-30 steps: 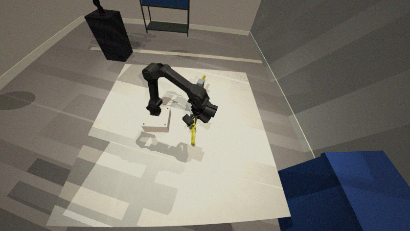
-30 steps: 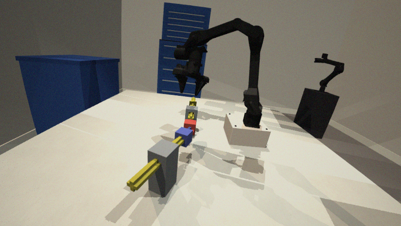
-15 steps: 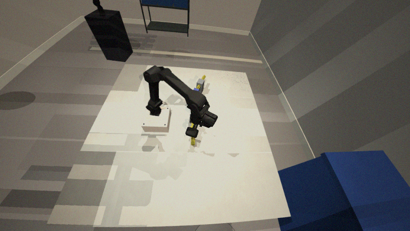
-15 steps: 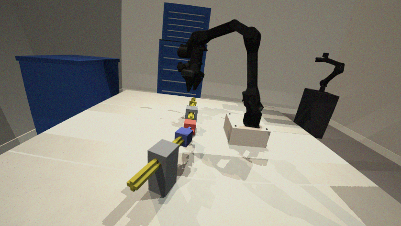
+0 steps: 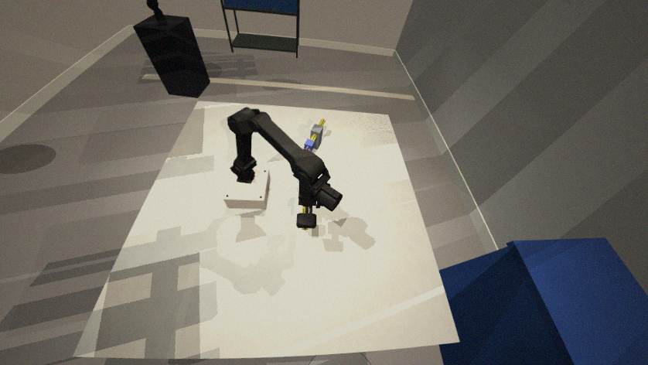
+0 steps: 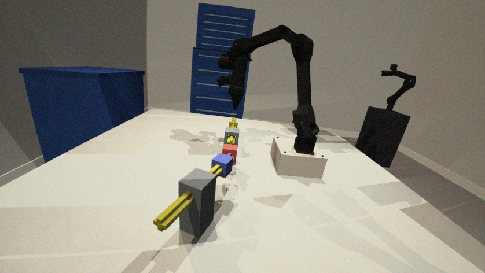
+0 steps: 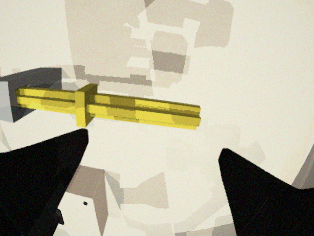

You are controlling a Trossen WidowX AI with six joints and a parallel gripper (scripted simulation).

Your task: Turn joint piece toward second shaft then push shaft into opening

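The gripper (image 5: 308, 209) (image 6: 234, 106) (image 7: 156, 146) is released, its fingers spread wide with nothing between them, over the free-end side of the second shaft (image 5: 303, 209) (image 6: 232, 125) (image 7: 150, 111). That yellow ribbed shaft sits inside the channel of the far grey block (image 6: 231, 131) (image 7: 45, 77), with a raised collar (image 7: 84, 106) outside it and the longer free end beyond. Its other tip shows in the channel's mouth, above the joint piece in the exterior view, and is not seen inside any other opening. The near grey block (image 5: 316, 135) (image 6: 205, 203) contains the first shaft (image 5: 322, 122) (image 6: 173, 210), which runs right through and carries a blue cube (image 5: 308, 144) (image 6: 221, 166) on its end. The red joint piece (image 6: 230, 151) is hinged to that cube, between the two blocks; its opening is hidden, so I cannot tell how squarely it points. Both blocks stand upright on the pale tabletop (image 5: 363, 281) (image 6: 101, 190) (image 7: 270, 75)
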